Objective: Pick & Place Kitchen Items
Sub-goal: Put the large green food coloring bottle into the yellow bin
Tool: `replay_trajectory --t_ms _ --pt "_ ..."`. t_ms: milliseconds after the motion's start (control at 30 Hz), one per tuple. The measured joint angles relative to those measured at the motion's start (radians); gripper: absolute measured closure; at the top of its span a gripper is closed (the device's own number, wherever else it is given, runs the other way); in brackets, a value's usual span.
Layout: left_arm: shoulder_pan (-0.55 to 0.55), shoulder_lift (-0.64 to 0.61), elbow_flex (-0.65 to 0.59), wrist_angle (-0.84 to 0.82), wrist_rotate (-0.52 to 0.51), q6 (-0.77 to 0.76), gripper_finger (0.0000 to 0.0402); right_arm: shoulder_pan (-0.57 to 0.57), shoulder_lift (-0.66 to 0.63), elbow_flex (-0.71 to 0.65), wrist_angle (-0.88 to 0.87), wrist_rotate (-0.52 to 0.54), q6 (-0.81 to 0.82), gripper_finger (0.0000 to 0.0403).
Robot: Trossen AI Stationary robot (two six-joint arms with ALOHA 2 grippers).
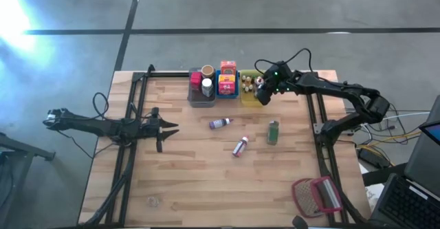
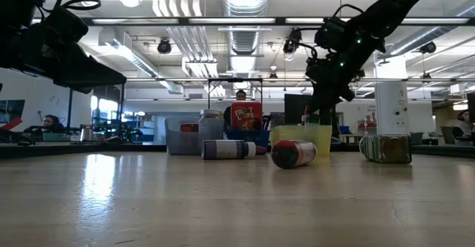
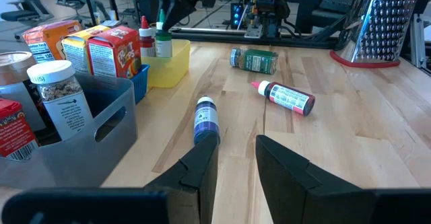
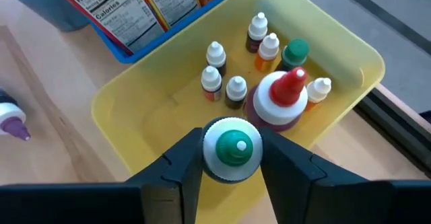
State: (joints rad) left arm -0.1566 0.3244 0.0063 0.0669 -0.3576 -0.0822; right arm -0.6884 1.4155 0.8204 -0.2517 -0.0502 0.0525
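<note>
Green-capped bottle pinched between the right hand fingers directly over the yellow bin (already holding similar small dropper bottles), presumably for release there; left hand idle, slightly parted, empty, over the surface.

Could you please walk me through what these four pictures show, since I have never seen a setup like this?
It is a two-armed robot at a wooden table, sorting small groceries into bins. One picture looks straight down, one looks level across the tabletop, and one comes from a camera on each wrist. The left gripper waits low over the table, holding nothing. The right gripper is over the yellow bin, shut on a green-capped bottle; other little bottles already stand inside. Boxes fill the blue bin and jars the grey bin. A purple bottle, a red bottle and a green bottle lie loose.
</note>
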Motion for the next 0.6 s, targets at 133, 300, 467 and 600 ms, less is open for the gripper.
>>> replay_trajectory --t_ms 133,300,467,600 --pt "0.000 0.000 0.000 0.000 0.000 0.000 0.0293 0.000 0.000 -0.008 0.018 0.000 0.005 0.0281" --pt "0.000 0.000 0.000 0.000 0.000 0.000 0.0293 0.000 0.000 -0.019 0.024 0.000 0.018 0.0267" --pt "0.000 0.000 0.000 0.000 0.000 0.000 0.0293 0.000 0.000 -0.026 0.030 0.000 0.019 0.0270" --pt "0.000 0.000 0.000 0.000 0.000 0.000 0.0293 0.000 0.000 -0.026 0.030 0.000 0.018 0.0280"
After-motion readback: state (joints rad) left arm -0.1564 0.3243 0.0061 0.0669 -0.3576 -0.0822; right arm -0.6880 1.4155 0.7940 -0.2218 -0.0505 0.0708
